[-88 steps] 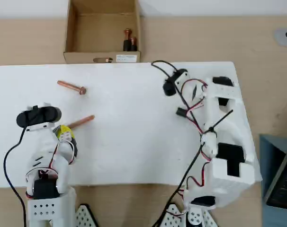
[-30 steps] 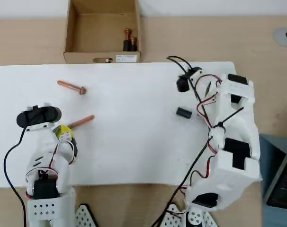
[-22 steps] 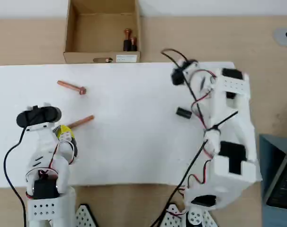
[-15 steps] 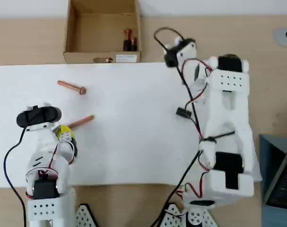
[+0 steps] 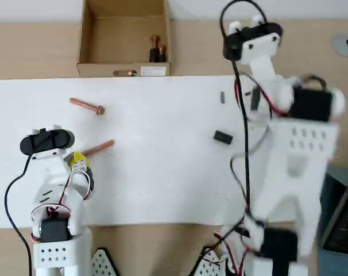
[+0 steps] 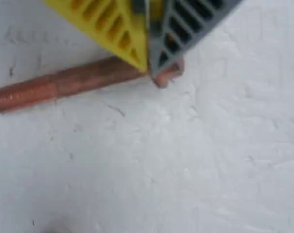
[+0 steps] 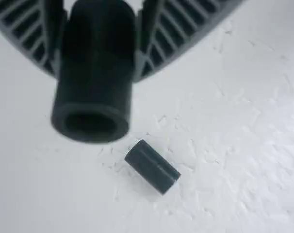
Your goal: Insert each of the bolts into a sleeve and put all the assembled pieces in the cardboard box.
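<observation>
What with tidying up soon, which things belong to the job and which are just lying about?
Job: box, assembled pieces inside, far bolt, near bolt, loose sleeve, held sleeve.
Lying about: disc, laptop.

The bolt (image 6: 79, 82) is coloured copper, and the left gripper (image 6: 148, 63) is ribbed, one finger yellow, one grey. The held sleeve (image 7: 91, 111) and loose sleeve (image 7: 152, 166) are coloured black, the right gripper (image 7: 96, 73) grey and ribbed, the sheet (image 5: 162, 172) white, the cardboard box (image 5: 91, 34) brown
</observation>
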Controlling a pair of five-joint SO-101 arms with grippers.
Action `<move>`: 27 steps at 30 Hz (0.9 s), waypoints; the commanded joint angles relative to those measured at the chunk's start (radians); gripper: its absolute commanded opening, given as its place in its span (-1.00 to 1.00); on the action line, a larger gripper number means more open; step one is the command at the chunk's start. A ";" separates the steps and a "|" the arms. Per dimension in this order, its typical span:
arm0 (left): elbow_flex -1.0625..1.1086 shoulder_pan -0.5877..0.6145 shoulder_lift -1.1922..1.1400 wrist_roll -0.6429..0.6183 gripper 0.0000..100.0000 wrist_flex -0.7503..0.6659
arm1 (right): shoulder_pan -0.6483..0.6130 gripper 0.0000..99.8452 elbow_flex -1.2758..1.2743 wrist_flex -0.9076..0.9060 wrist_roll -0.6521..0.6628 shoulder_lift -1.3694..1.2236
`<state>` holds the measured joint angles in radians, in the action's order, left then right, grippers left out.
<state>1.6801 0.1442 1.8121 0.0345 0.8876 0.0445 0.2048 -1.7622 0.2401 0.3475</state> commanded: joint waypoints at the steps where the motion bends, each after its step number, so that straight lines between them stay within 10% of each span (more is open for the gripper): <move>1: -0.035 -0.003 0.008 0.002 -0.99 0.000 | 0.021 -0.98 -0.059 -0.017 -0.057 0.197; 9: -0.229 -0.003 -0.097 0.008 -0.99 0.005 | 0.156 -0.98 -0.469 0.058 -0.110 0.610; 27: -1.287 -0.005 -1.224 0.028 -0.99 0.272 | 0.292 -0.98 -0.868 0.181 -0.230 0.892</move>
<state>0.5953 0.1442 0.7196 0.0361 1.0978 0.3207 -0.6605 -1.6072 0.0330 1.2298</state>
